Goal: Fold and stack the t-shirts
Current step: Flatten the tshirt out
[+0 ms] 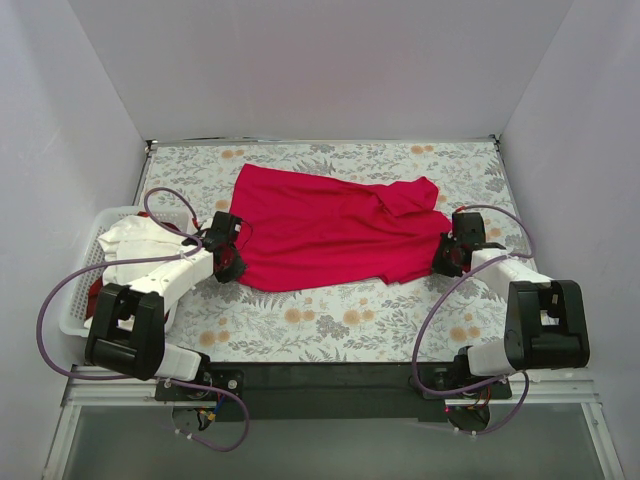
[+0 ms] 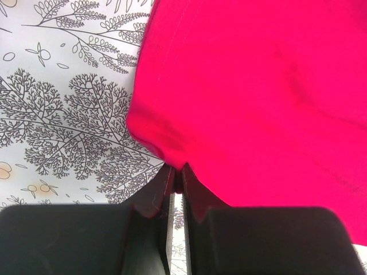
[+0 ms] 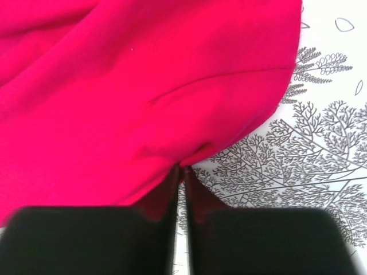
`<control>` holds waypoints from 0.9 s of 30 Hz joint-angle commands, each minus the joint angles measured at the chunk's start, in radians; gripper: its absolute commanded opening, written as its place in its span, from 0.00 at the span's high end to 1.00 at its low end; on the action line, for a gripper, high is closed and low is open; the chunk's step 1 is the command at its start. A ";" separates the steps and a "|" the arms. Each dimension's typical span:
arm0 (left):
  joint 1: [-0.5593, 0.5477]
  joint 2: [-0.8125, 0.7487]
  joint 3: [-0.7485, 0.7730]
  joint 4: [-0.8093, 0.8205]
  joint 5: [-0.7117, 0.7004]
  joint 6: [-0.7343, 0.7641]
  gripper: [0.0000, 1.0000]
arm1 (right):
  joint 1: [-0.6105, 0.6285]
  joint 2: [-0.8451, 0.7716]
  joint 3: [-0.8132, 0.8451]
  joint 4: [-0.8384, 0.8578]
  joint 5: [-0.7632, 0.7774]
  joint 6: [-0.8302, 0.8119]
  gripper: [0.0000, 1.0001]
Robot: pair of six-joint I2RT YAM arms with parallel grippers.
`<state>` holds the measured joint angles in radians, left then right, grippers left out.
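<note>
**A:** Lighting status?

**B:** Top view is bright, even and diffuse, apparently lit from overhead. White walls (image 1: 330, 60) are uniformly lit. Soft, short shadows lie under my arms and along the near hem of the red t-shirt (image 1: 330, 235). Sharp throughout.

**A:** Wrist cams?

**B:** Both bright. The red saturates hard, so folds barely read in the left one. Right wrist view shows several crease shadows. The floral cloth (image 2: 69, 114) print is crisp in both. My left gripper (image 2: 175, 170) and right gripper (image 3: 182, 170) are near-black, soft and out of focus along the bottom edge, with surface detail lost. A thin dark shadow sits where the fabric meets the tips.
</note>
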<state>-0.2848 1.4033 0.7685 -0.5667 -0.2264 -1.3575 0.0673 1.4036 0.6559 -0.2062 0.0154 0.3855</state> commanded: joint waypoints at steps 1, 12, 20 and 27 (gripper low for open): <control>-0.001 -0.038 0.015 0.016 -0.017 0.011 1.00 | -0.003 -0.005 -0.001 -0.010 0.008 -0.003 0.98; 0.012 -0.021 0.158 -0.006 -0.123 0.064 1.00 | -0.003 -0.170 0.252 -0.499 0.414 -0.089 0.99; 0.012 -0.015 0.100 0.019 -0.128 0.064 1.00 | 0.000 -0.203 0.286 -0.562 0.446 -0.115 0.73; 0.012 -0.013 0.100 0.025 -0.143 0.066 1.00 | 0.089 -0.083 0.304 -0.369 0.140 -0.175 0.52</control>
<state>-0.2779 1.4029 0.8719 -0.5526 -0.3260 -1.3041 0.1116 1.2655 0.9226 -0.6704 0.2890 0.2379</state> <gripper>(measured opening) 0.045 0.465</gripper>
